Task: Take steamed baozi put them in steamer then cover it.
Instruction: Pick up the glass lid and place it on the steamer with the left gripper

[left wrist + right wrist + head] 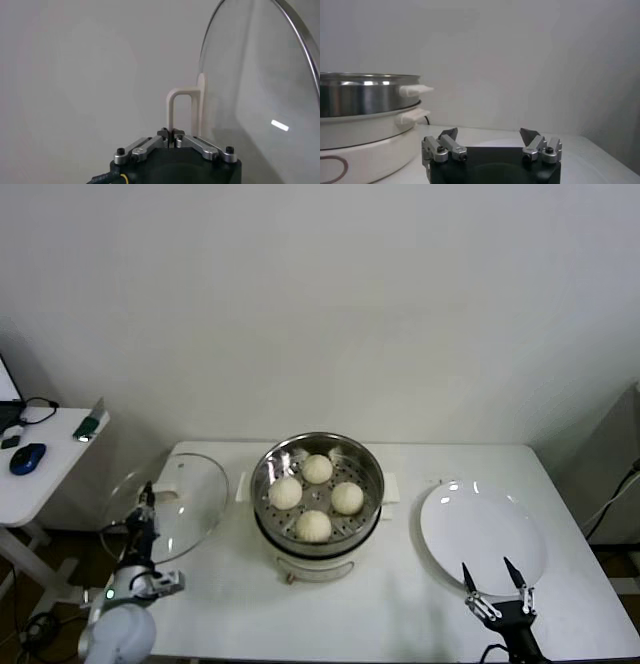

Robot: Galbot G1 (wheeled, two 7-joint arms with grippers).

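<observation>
The steel steamer point(372, 469) stands mid-table on its white base. Several cream-white baozi lie on its perforated tray, one of them at the near side point(314, 526). The steamer also shows in the right wrist view point(365, 95). The glass lid point(190, 504) with a steel rim is held tilted off the table's left edge. My left gripper point(148, 496) is shut on the lid's cream handle point(181, 102); the glass point(260, 85) rises beside it. My right gripper point(492, 579) is open and empty at the near edge of the white plate point(482, 529).
A side table point(45, 459) at the far left carries a blue mouse point(28, 457) and cables. The white wall stands close behind the table. The plate holds nothing.
</observation>
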